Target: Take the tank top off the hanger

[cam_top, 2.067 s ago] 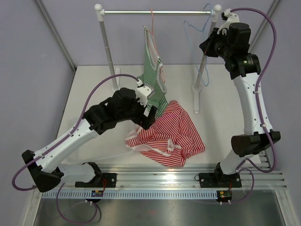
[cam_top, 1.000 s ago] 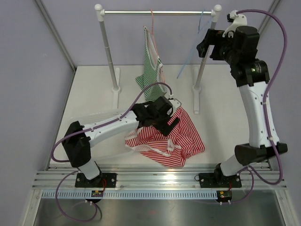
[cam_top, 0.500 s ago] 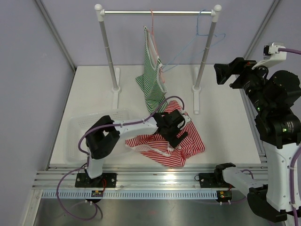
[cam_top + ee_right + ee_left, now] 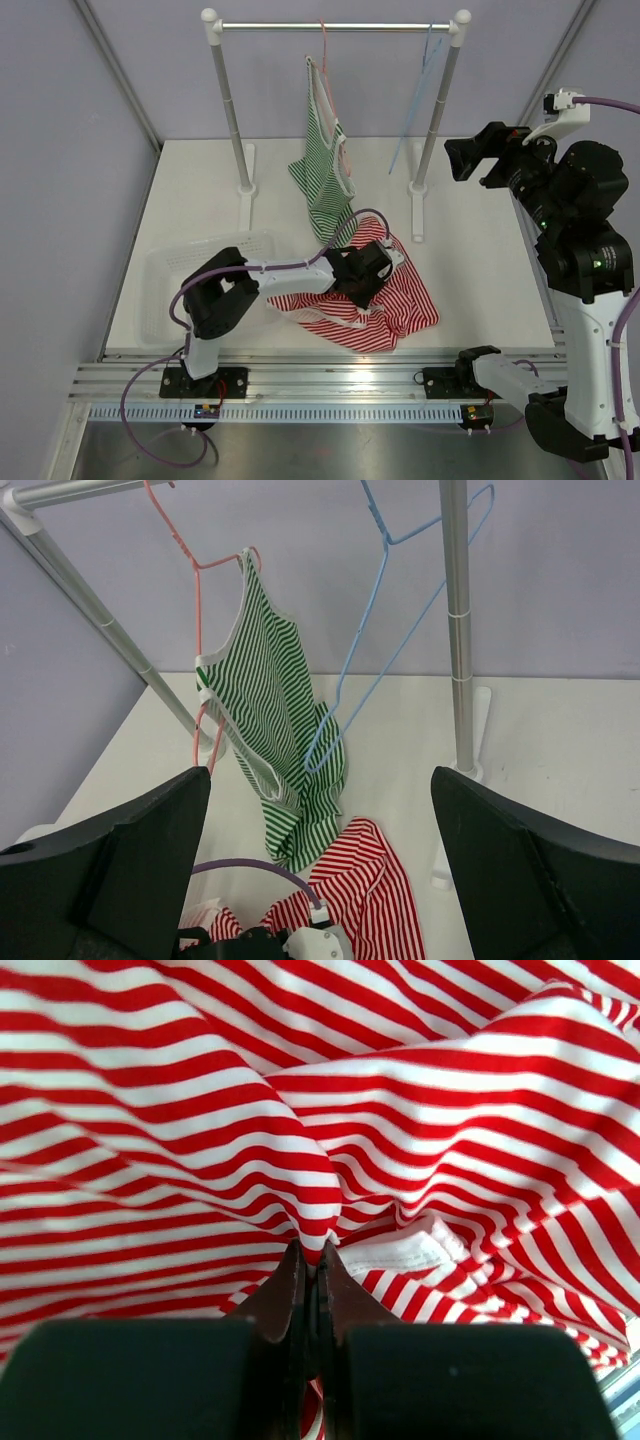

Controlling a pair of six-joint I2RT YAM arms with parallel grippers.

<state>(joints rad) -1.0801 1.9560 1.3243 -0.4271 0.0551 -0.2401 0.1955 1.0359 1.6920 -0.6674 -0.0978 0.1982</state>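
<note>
A red-and-white striped tank top (image 4: 408, 300) (image 4: 420, 1100) lies crumpled on the table. My left gripper (image 4: 368, 283) (image 4: 310, 1258) is pressed down on it, shut on a pinched fold of the fabric. A green-striped tank top (image 4: 325, 165) (image 4: 272, 705) hangs from one shoulder on a pink hanger (image 4: 323, 45) (image 4: 193, 580), its lower part sagging to the table. An empty blue hanger (image 4: 412, 105) (image 4: 385, 645) hangs on the rail (image 4: 330, 27). My right gripper (image 4: 462, 160) (image 4: 320, 780) is raised at the right, open and holding nothing.
The rail's two white posts (image 4: 232, 110) (image 4: 436, 110) stand on feet at the back of the table. A clear plastic basket (image 4: 160, 270) sits at the front left. The left arm's purple cable (image 4: 345, 220) arcs over the red top.
My left gripper dropped onto the red tank top and shut on a fold of it. My right arm drew back from the rail to the right; the blue hanger swings.
</note>
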